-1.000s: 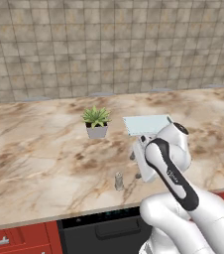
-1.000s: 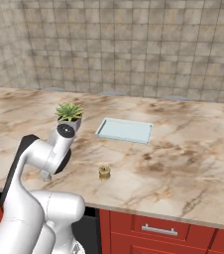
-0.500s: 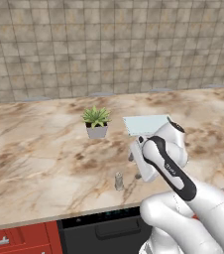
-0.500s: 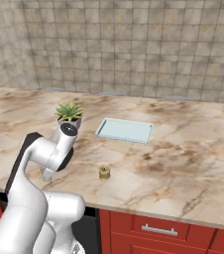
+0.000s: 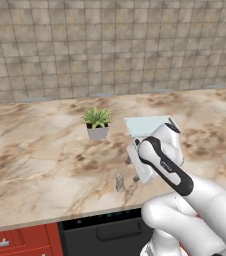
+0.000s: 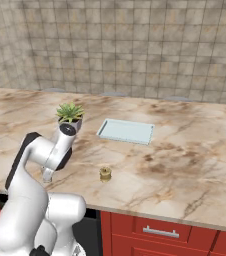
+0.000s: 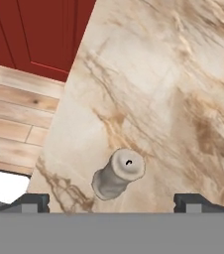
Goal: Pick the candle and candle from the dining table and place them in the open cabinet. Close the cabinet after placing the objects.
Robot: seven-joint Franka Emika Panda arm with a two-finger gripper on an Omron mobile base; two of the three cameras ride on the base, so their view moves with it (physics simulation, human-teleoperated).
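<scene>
A slim pale grey candle (image 5: 119, 182) stands upright near the front edge of the marble dining table (image 5: 35, 150). My gripper (image 5: 132, 170) hangs open just right of it and slightly above. In the hand view this candle (image 7: 119, 174) sits between the fingertips (image 7: 32, 202), roughly centred, with nothing gripped by my gripper (image 7: 111, 201). The squat olive-gold candle (image 6: 105, 173) rests on the table (image 6: 185, 165) to the right of my arm. The cabinet is partly in view.
A spiky green plant (image 5: 97, 122) in a grey pot and a pale flat tray (image 5: 147, 125) stand behind the gripper. A black dishwasher panel (image 5: 100, 230) and red drawers (image 6: 160, 232) lie below the table's front edge. Wooden floor (image 7: 15, 114) shows beyond the edge.
The hand has eased slightly down and left toward the slim candle. Its jaws stay open, and neither candle has moved.
</scene>
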